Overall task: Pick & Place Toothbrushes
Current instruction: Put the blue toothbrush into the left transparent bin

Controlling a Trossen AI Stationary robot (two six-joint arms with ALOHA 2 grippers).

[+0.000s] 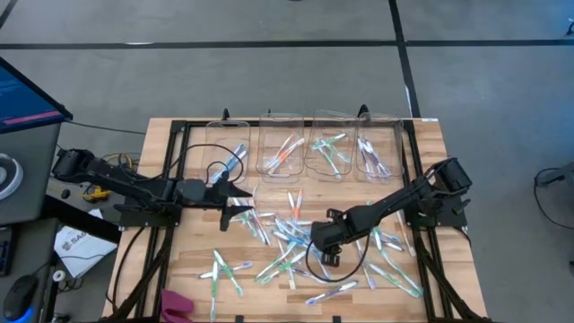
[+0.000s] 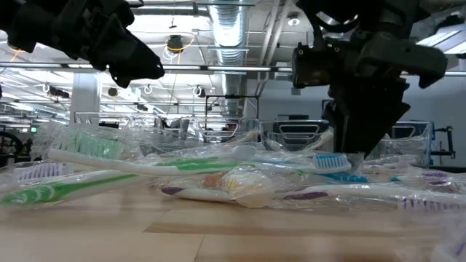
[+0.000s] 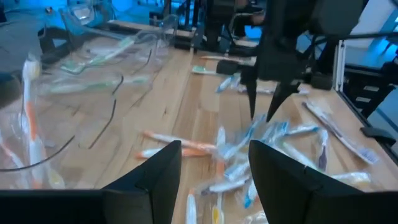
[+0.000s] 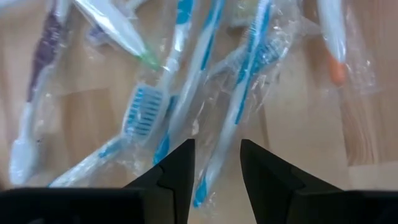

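Many wrapped toothbrushes (image 1: pixel 291 247) lie scattered on the wooden table's middle and near part. My right gripper (image 1: pixel 325 251) points down over this pile, open. In the right wrist view its fingers (image 4: pixel 177 165) stand on either side of a blue toothbrush (image 4: pixel 239 87) lying in its clear wrapper below them; I cannot tell whether they touch it. In the low view the fingertips (image 2: pixel 348 142) hang just above a blue brush head (image 2: pixel 331 161). My left gripper (image 1: pixel 240 203) is open and nearly level at the pile's left, with nothing between its fingers (image 3: pixel 155 174).
Four clear bins (image 1: pixel 280 144) stand in a row along the far edge, each with a few toothbrushes inside. A black frame (image 1: pixel 170 161) runs around the work area. A pink object (image 1: pixel 176 305) lies at the near left corner.
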